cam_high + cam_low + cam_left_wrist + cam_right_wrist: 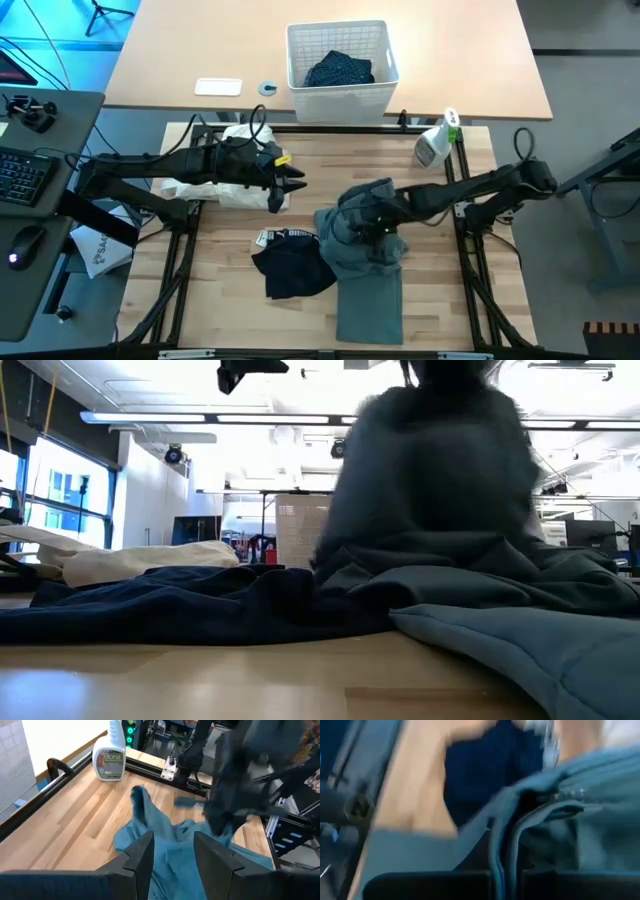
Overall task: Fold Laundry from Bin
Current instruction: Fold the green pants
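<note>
The grey-green top (368,275) lies on the table's middle right, its upper part bunched and raised (430,470). My right gripper (373,228) is shut on that bunch. A dark navy piece (291,266) lies spread to the top's left, touching it. My left gripper (291,184) hovers open over the table left of the top, fingers pointing right toward it (172,852). A white cloth (235,188) lies under the left arm. The white bin (341,92) stands beyond the table's far edge with navy dotted trousers (340,71) inside. My right gripper holds the grey-green top by a bunched fold with a seamed edge (501,851), pinched between the two fingers (427,885). It comes from the table's right, slanting down. The held part is lifted; the lower part (370,315) lies flat on the table.
A white spray bottle (435,141) stands by the table's far right corner. A white slip (218,87) and a small round thing (267,88) lie on the far desk left of the bin. Bare wood shows at the table's near left (225,300).
</note>
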Robot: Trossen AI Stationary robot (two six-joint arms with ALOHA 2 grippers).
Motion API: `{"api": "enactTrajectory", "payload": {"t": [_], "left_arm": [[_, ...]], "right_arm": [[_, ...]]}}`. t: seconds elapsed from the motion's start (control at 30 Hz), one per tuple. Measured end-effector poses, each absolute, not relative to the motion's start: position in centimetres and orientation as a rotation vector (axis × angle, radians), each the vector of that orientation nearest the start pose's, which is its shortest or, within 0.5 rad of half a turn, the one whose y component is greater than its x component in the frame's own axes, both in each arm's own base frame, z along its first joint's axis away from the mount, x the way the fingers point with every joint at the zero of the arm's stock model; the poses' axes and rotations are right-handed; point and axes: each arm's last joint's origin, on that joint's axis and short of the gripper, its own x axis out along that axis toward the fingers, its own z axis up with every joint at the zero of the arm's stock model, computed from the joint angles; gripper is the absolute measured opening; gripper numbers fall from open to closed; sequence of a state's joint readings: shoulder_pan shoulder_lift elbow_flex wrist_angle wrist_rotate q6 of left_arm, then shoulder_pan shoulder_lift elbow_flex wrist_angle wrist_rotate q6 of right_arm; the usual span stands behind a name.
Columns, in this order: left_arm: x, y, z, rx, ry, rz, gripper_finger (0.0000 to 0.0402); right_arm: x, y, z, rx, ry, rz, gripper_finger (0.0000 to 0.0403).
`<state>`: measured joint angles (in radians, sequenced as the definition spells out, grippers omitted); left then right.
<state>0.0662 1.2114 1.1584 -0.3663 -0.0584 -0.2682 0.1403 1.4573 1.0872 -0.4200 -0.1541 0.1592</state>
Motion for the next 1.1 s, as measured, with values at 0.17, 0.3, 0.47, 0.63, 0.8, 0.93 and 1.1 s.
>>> {"api": "enactTrajectory", "payload": {"t": [0.17,0.3,0.47,0.63,0.8,0.93,1.1], "left_arm": [[26.3,1.8,35.7,-0.265,0.408,0.173,0.0124],[26.3,1.6,35.5,-0.266,0.431,0.162,0.0124],[27.5,2.4,34.3,-0.331,0.46,0.248,0.0126],[30.1,4.9,32.2,-0.339,0.472,0.253,0.0154],[31.9,6.8,30.7,-0.374,0.462,0.188,0.0191],[32.3,7.5,30.4,-0.35,0.451,0.173,0.0205],[33.1,7.7,30.2,-0.219,0.402,0.137,0.0207]], "right_arm": [[29.0,5.2,21.9,0.257,0.985,0.262,0.0004],[28.4,5.4,21.2,0.244,1.085,0.25,0.0032],[28.8,5.2,23.2,0.2,1.096,0.165,0.0091],[29.7,5.5,25.4,0.252,1.025,0.103,0.0152],[30.3,5.6,28.0,0.39,0.974,0.067,0.0228],[30.1,5.8,30.8,0.5,0.971,-0.005,0.0266],[29.9,7.2,31.7,0.47,0.923,-0.072,0.0273]]}}
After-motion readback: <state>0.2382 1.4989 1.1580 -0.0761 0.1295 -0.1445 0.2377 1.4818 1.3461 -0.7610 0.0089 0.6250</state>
